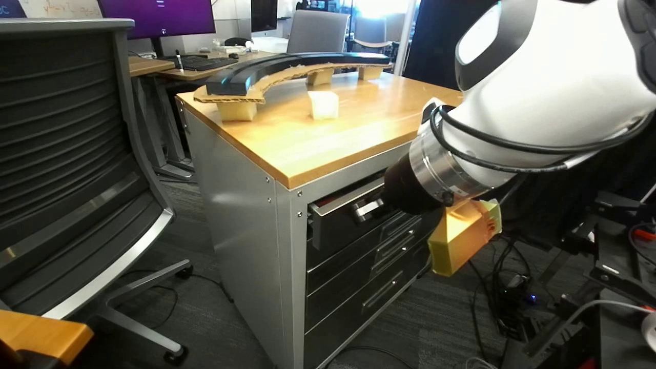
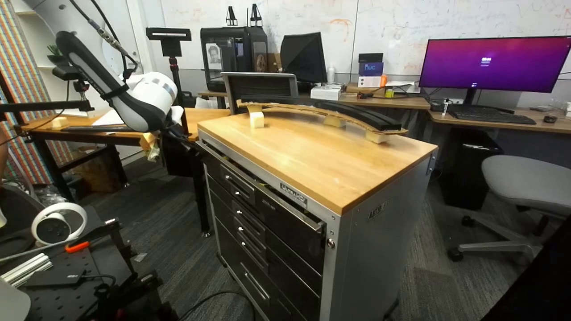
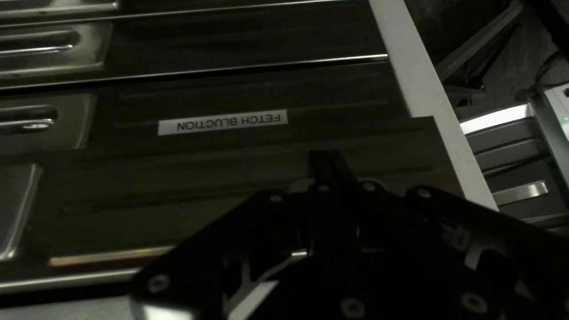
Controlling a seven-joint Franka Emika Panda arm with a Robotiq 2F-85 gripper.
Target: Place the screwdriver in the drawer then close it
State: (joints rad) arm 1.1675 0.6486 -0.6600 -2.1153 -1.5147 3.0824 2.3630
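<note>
Your pincer [image 3: 328, 156] is pressed together; best shift toward nine o'clock in wrist view, then push the ajar drawer [image 2: 274, 214] evenly home.

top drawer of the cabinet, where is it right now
In an exterior view, the top drawer sits slightly open just right of centre, directly under the wooden top and above the lower drawers, with the gripper at its front.

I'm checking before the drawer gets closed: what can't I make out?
Screwdriver: not identifiable in any view; possibly inside the drawer.
Contents: mostly hidden by the wooden top and drawer front in both exterior views.
Gripper: touching the drawer or not? Wrist view too dark.
Arm: base beyond the edges, both exterior views.
</note>
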